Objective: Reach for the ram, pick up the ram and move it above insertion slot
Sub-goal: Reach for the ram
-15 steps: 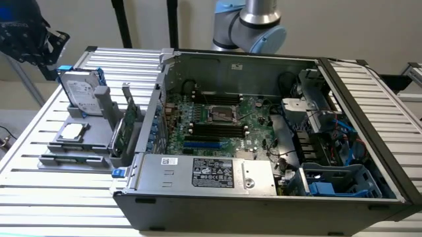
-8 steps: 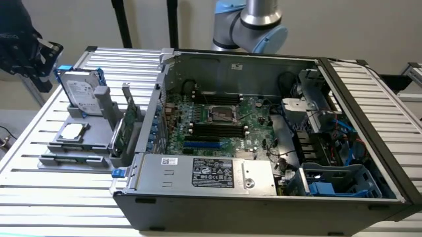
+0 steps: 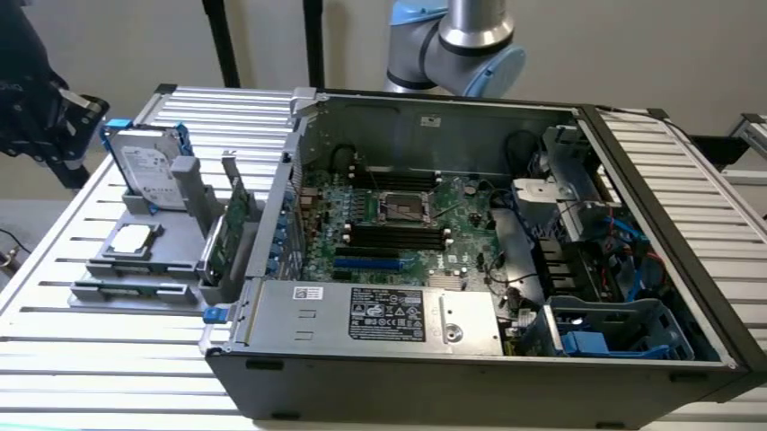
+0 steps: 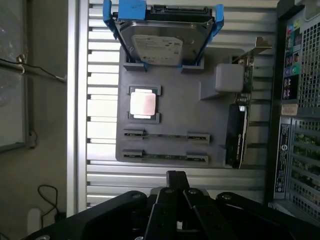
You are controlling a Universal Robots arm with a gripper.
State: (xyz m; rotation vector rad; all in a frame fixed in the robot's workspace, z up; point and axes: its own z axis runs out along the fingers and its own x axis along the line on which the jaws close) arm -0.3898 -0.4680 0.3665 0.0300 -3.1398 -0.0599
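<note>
Closest in the wrist view, the black two-fingered hand (image 4: 176, 176) has its fingers pressed together with nothing between them. It hangs over the slatted aluminium table (image 4: 100, 175), just short of the near edge of a flat grey plastic holder tray (image 4: 185, 107). The ram (image 4: 165, 158), a long thin green circuit-board stick, sits edge-up between two pairs of grey clips in the tray's row nearest the hand, apart from the fingertips. A second thin strip (image 4: 165, 135) lies in the parallel row just beyond it. Past those rows a square silver processor chip (image 4: 142, 104) rests in its own pocket. Farther on, a silver hard drive in a blue plastic frame (image 4: 162, 42) stands propped at the tray's far end. A taller green expansion card with a metal bracket (image 4: 236, 135) stands along the tray's side next to the open dark-grey computer case (image 4: 295, 125).

In the exterior view the ram (image 3: 126, 289) lies at the tray's near end, on the exterior view's left of the case (image 3: 480, 377).
</note>
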